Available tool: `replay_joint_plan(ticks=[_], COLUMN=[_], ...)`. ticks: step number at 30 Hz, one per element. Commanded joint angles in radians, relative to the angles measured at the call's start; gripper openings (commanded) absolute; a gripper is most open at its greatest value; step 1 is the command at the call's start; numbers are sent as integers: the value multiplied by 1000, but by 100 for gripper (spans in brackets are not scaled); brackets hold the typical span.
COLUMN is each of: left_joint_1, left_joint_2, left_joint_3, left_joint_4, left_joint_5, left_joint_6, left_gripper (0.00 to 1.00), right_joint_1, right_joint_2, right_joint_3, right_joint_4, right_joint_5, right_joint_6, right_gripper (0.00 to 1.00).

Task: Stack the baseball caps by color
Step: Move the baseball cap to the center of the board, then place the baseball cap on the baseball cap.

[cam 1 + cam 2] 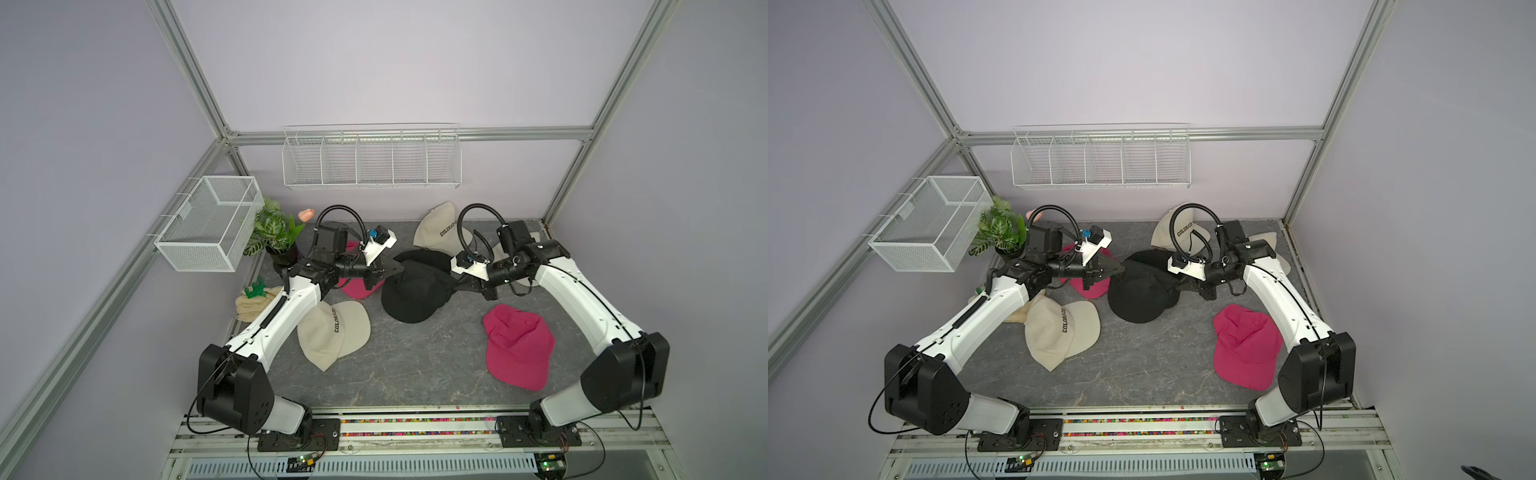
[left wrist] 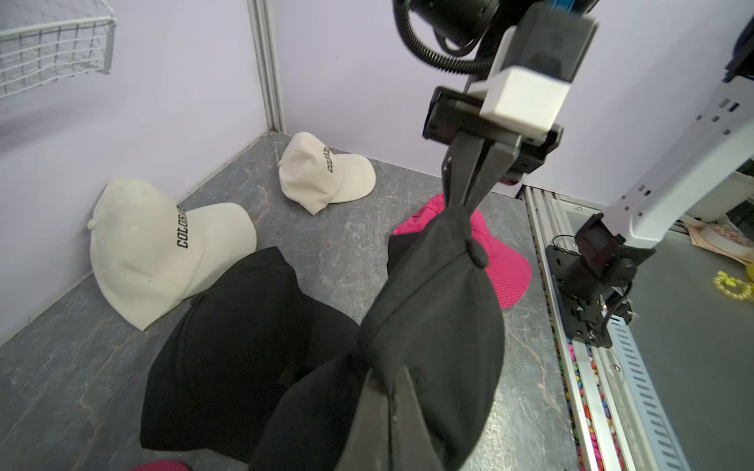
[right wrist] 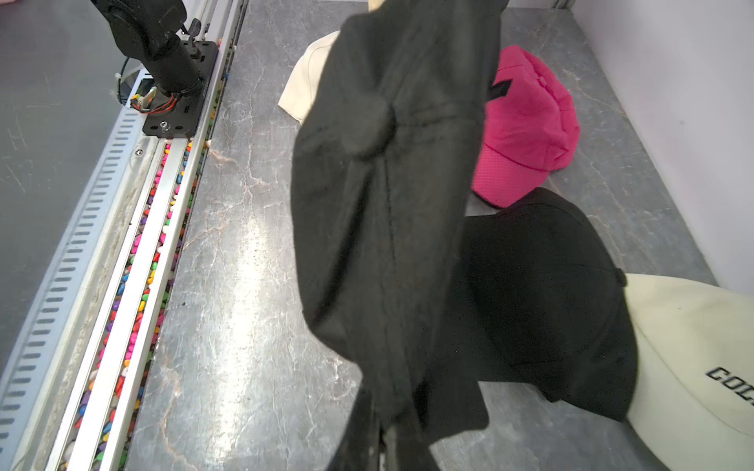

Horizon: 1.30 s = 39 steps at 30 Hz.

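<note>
Half hidden under left gripper (image 1: 395,272): pink cap (image 1: 355,289). Clamped between it and right gripper (image 2: 463,195), both pinched tight, over the lying black cap (image 2: 245,326): held black cap (image 2: 432,326).

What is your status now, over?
Left end effector shut on black cap. Right end effector shut on same cap. Cap hangs between them above second black cap. Nothing blocking.

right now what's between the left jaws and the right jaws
A black cap spans the gap: left jaws shut on one edge, right jaws on the opposite edge. The left wrist view shows both grips.
</note>
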Motion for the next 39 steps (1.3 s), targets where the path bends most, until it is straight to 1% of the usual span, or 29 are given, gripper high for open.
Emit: replay_joint_plan(ticks=[1, 3, 4, 5, 10, 12, 14, 16, 18, 20, 22, 27, 30, 32, 35, 39], left_joint_1=[2, 2, 2, 2, 2, 2, 4, 5, 10, 17, 20, 21, 22, 22, 24, 24], left_joint_2=[58, 100, 120, 138, 217, 247, 283, 318, 356, 405, 448, 543, 585, 605, 618, 636], left_joint_3=[83, 138, 160, 175, 237, 270, 302, 331, 364, 410, 448, 551, 582, 594, 593, 579], left_joint_4=[13, -47, -64, -73, -102, -127, -153, -179, -198, -225, -241, -315, -325, -333, -336, -282], left_joint_5=[-79, -68, -64, -61, -63, -65, -68, -76, -90, -98, -118, -164, -170, -176, -195, -215], left_joint_6=[-96, -98, -100, -101, -91, -78, -49, -16, -2, -2, -5, 29, 28, 25, 27, -7], left_gripper=[0, 0, 0, 0, 0, 0, 0, 0, 0, 0, 0, 0, 0, 0, 0, 0], right_joint_1=[-41, -42, -70, -76, -95, -100, -103, -106, -106, -106, -104, -92, -80, -75, -72, -68], right_joint_2=[87, 148, 182, 220, 401, 459, 505, 537, 564, 589, 607, 633, 641, 645, 649, 634], right_joint_3=[99, 185, 230, 281, 528, 605, 668, 715, 755, 787, 798, 777, 747, 728, 704, 639], right_joint_4=[-174, -253, -301, -356, -605, -660, -676, -666, -625, -586, -548, -435, -341, -279, -237, -122], right_joint_5=[-27, -34, -37, -35, -11, -3, 7, 10, 19, 31, 44, 88, 135, 170, 174, 229], right_joint_6=[-92, -135, -164, -197, -278, -289, -281, -263, -205, -154, -113, -9, 90, 152, 207, 311], right_gripper=[7, 7, 7, 7, 7, 6, 6, 7, 7, 12, 14, 15, 15, 14, 14, 14])
